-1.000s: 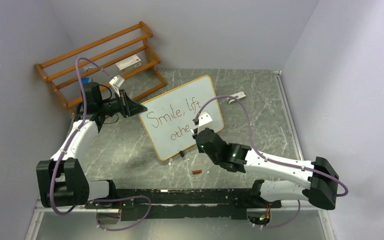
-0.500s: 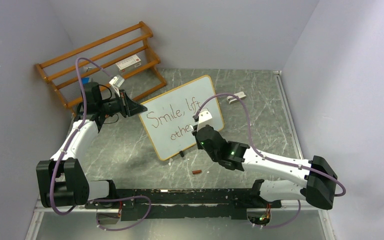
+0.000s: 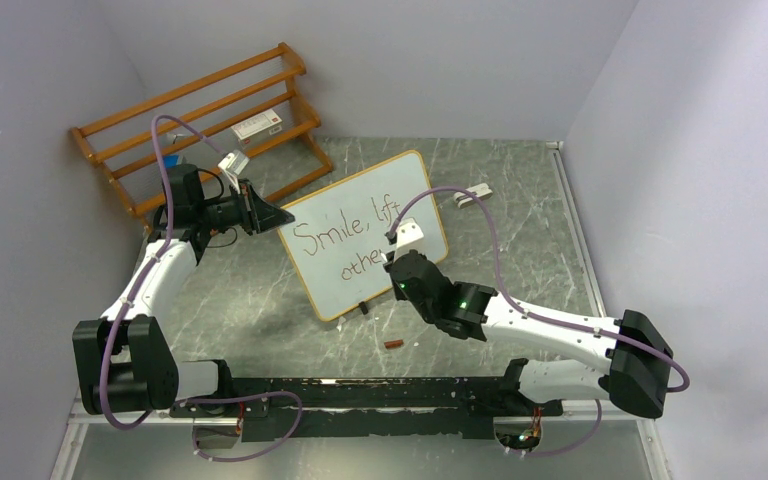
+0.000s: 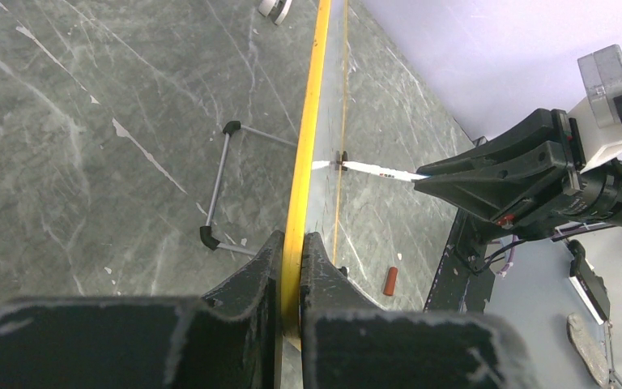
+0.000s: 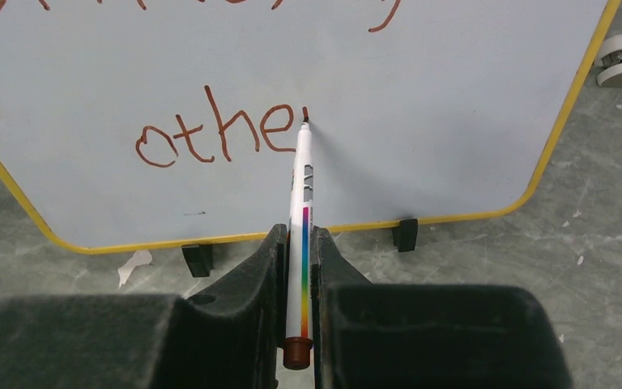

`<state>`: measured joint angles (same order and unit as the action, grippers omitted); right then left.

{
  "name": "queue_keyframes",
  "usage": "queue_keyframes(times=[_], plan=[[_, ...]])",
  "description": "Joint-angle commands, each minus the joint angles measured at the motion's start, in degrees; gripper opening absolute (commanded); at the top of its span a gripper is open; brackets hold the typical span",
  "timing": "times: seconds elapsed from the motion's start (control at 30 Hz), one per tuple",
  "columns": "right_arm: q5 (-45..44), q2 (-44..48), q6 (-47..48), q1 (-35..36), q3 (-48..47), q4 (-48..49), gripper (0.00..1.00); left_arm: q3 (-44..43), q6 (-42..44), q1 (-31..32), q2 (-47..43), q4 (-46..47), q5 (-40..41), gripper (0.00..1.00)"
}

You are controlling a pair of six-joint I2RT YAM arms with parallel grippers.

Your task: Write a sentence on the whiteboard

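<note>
The whiteboard (image 3: 360,215) stands tilted on black feet at mid-table, with a thin yellow-wood frame. The sentence (image 3: 345,232) reads "Smile, lift" above "othe" in brown-red marker; in the right wrist view "othe" (image 5: 202,134) has a short fresh stroke after it. My left gripper (image 3: 278,217) is shut on the board's left edge (image 4: 296,243). My right gripper (image 3: 397,262) is shut on a white marker (image 5: 301,219) with a rainbow stripe. Its tip (image 5: 305,121) touches the board just right of "othe". The marker (image 4: 372,168) also shows in the left wrist view.
An orange-brown slatted wooden rack (image 3: 200,120) stands at the back left with a small box (image 3: 258,125) on it. A brown marker cap (image 3: 393,344) lies on the table in front of the board. A white clip-like object (image 3: 472,194) lies behind the board's right side.
My right gripper has shifted slightly with the marker, adding a short stroke after "othe". The left arm and the board have not moved.
</note>
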<state>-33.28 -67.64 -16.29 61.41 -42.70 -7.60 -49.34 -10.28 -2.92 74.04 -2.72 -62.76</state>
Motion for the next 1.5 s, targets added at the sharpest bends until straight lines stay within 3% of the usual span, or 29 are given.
queue_keyframes(times=[0.0, 1.47], plan=[[0.77, -0.18, -2.22, -0.71, -0.31, -3.94, 0.00, 1.35, 5.60, 0.28, 2.61, -4.55, 10.57, 0.05], [0.14, -1.56, 0.65, -0.71, -2.97, 0.03, 0.00, 1.18, 5.71, 0.34, 3.04, -4.75, 10.55, 0.05]])
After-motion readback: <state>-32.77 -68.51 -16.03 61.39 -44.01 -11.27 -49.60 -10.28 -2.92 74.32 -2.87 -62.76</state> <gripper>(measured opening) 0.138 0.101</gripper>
